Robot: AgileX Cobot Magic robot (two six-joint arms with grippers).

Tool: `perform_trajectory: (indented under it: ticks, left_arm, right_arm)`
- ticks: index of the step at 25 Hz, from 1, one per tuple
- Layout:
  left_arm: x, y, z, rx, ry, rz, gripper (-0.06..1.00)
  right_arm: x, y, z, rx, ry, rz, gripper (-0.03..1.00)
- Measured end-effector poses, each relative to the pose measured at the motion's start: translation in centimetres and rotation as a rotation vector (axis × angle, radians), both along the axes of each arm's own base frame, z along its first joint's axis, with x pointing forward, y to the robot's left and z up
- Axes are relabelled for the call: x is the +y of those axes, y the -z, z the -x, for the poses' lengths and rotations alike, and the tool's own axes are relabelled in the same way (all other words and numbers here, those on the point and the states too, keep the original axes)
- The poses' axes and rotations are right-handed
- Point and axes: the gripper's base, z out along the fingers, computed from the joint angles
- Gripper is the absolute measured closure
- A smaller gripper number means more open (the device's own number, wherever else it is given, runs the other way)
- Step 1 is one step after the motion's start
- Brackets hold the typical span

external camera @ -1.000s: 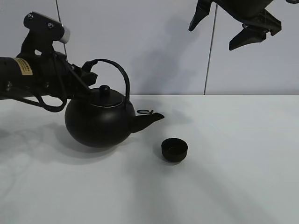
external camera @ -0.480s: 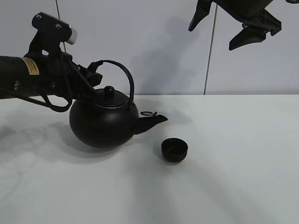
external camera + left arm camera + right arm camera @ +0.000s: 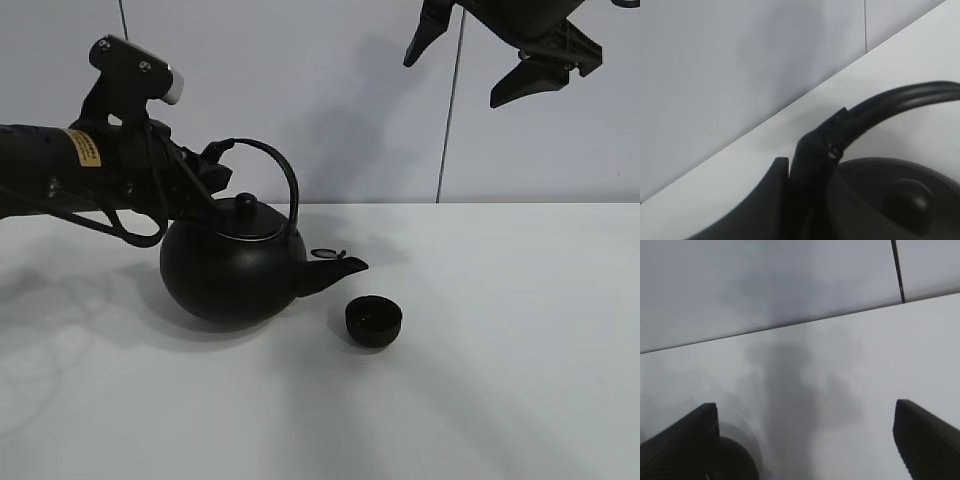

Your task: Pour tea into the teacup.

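The left claw is clenched on the arched handle of a round black kettle, gripping the handle at its lower end, next to the lid. In the left wrist view the dark claw presses against the handle just above the kettle's shoulder. The kettle's body hangs directly below this claw, low over the white table; whether its base touches the table cannot be told. Its spout points away from the claw. The teacup, small, black and upright, stands on the table below the left claw and beyond the kettle, just past the spout tip and lower than it, apart from the kettle. The right claw hangs released, its jaws spread wide, high above the table in front of the grey wall, with the teacup well below it; its wrist view shows nothing between the two fingers.
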Motion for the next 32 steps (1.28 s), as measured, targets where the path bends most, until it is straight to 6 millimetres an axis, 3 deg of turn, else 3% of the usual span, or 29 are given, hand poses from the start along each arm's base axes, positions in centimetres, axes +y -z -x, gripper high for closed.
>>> perform_trajectory:
  ticks: [32]
  left_arm:
    - [-1.2,-0.2,-0.2,-0.031,0.048,-0.064,0.83]
  right_arm:
    - [0.0,0.0,0.0,0.000,0.000,0.000,0.31]
